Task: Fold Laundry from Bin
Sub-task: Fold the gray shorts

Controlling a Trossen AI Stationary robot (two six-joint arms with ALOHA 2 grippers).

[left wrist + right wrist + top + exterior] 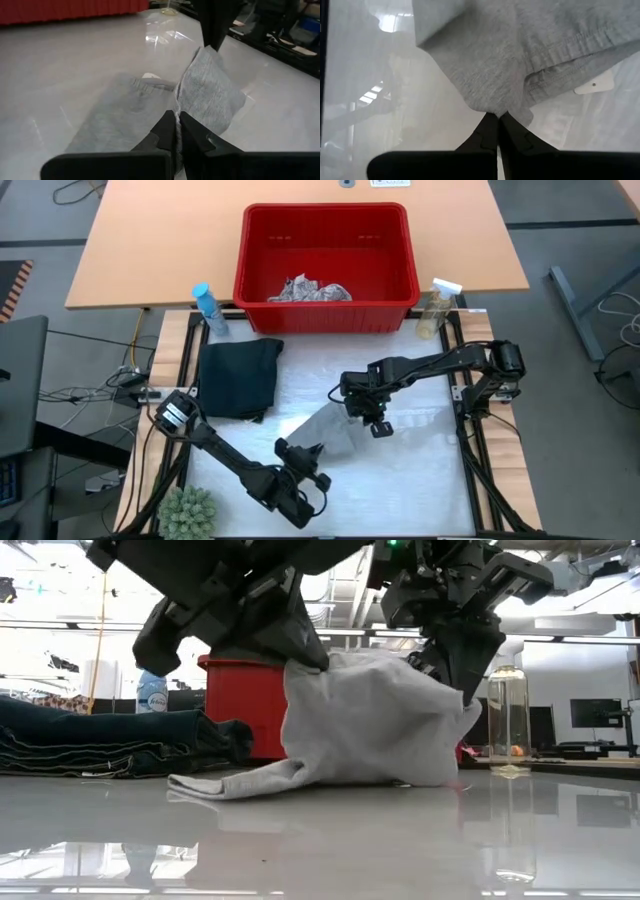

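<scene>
Grippers pinched shut – left gripper (176, 125) and right gripper (498, 122) hold small grey cloth (370, 720) before red plastic bin (327, 250) | soft, light, limp – best taken by corners

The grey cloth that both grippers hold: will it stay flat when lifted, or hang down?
The grey cloth will probably hang limp: between the left gripper and right gripper it already sags, one edge trailing on the table. It seems light, as two pinched corners carry it. It may slide easily on the glossy top.
</scene>
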